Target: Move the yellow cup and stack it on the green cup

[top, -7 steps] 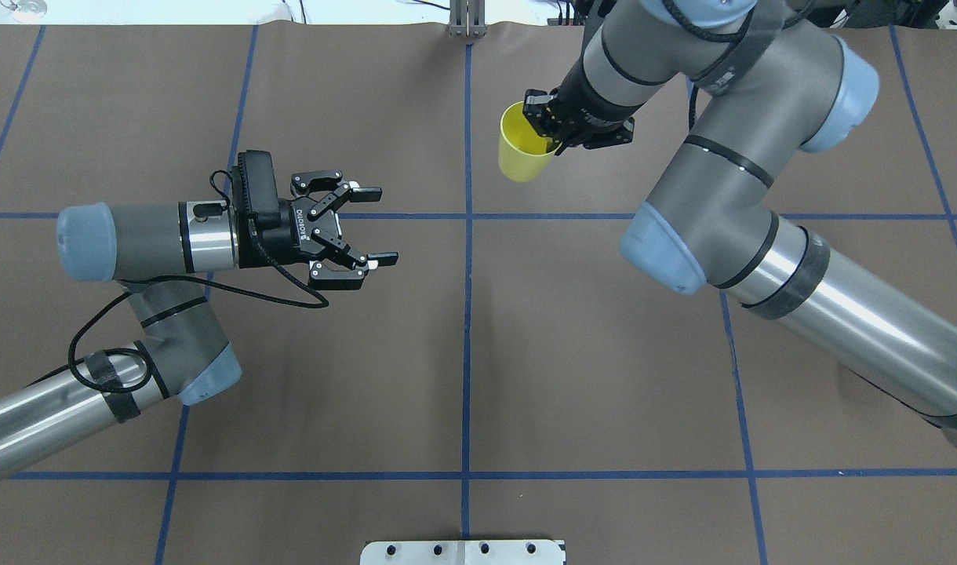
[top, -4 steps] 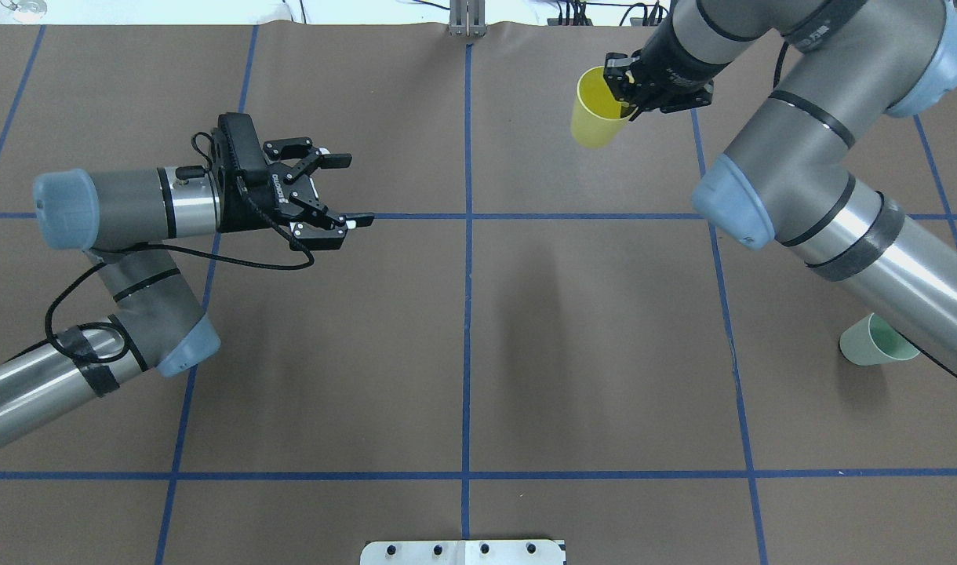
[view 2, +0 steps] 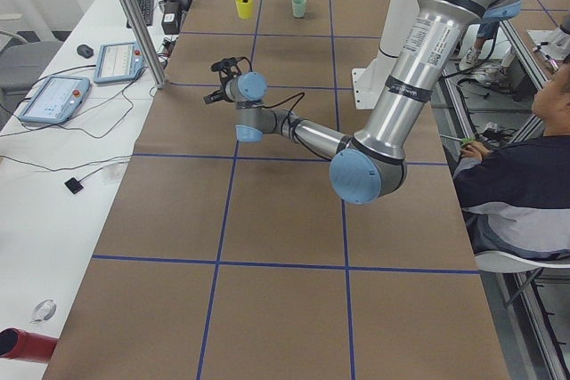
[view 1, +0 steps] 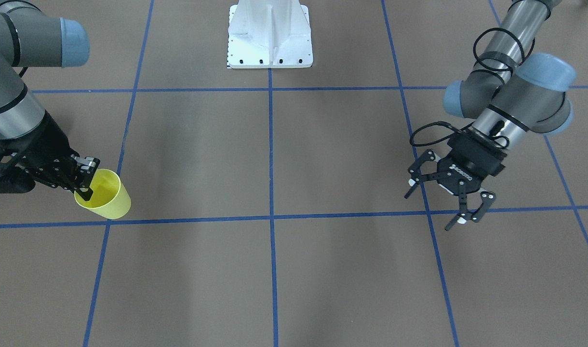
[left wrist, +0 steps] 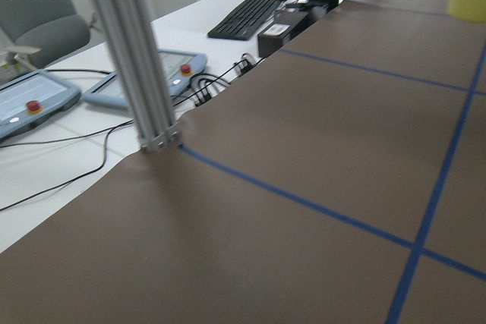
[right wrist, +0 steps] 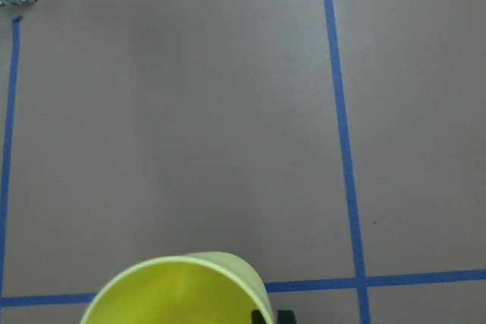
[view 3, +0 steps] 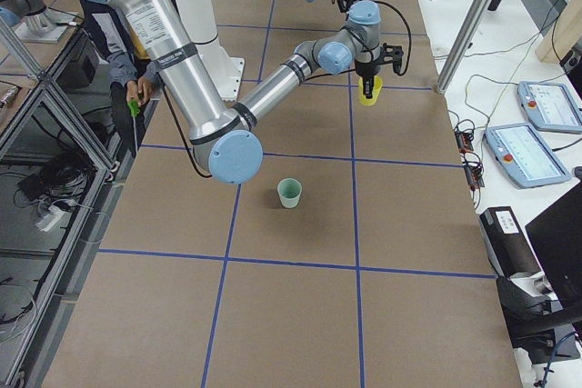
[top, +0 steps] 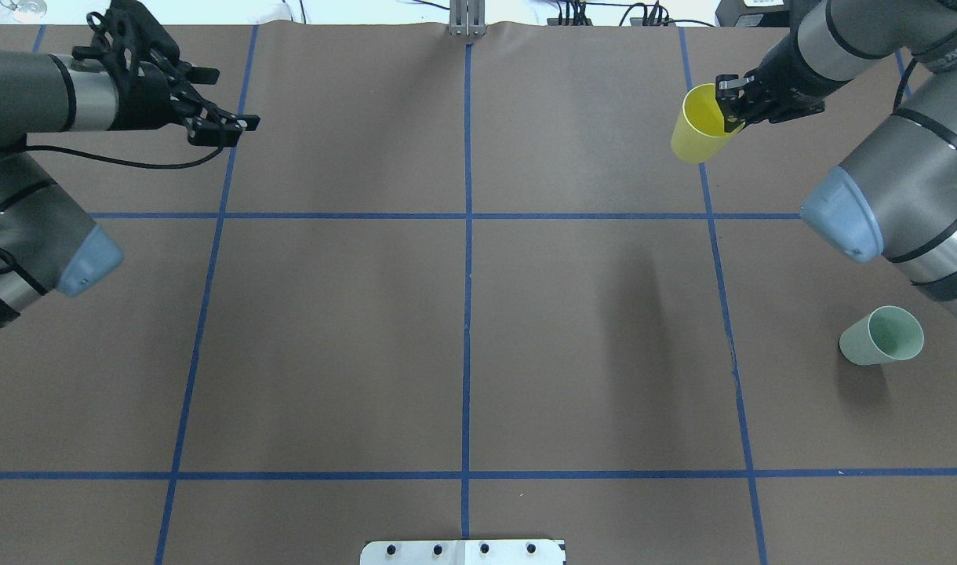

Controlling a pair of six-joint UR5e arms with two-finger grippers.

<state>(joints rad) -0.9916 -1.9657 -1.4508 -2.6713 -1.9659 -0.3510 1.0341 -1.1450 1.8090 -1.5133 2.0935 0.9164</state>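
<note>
Brown paper covers the desk (top: 463,329), and blue tape lines (top: 467,235) divide it into large squares, with the robot's white base plate (top: 463,552) at the middle of the near edge. Far left in the overhead view, the left hand (top: 234,98) hangs over the far left corner of the desk, its fingers spread wide apart and holding nothing; the front-facing view shows the same wide gap between them. Its wrist camera looks along the desk's far edge, past an aluminium post (left wrist: 133,58) towards a keyboard (left wrist: 247,17) on a white side bench. The middle squares of the desk carry only soft shadows. Further right, over the far right part of the desk, the yellow cup (top: 694,129) hangs in the air, mouth up, beside a blue line. The right hand (top: 731,106) is clamped on the cup's rim, with one finger inside the wall and the other outside it. The cup's base is well clear of the paper. Furthest right and nearer the robot, the green cup (top: 881,336) stands upright on the desk, mouth up and untouched, well apart from the yellow one and just beside the right arm's forearm.
</note>
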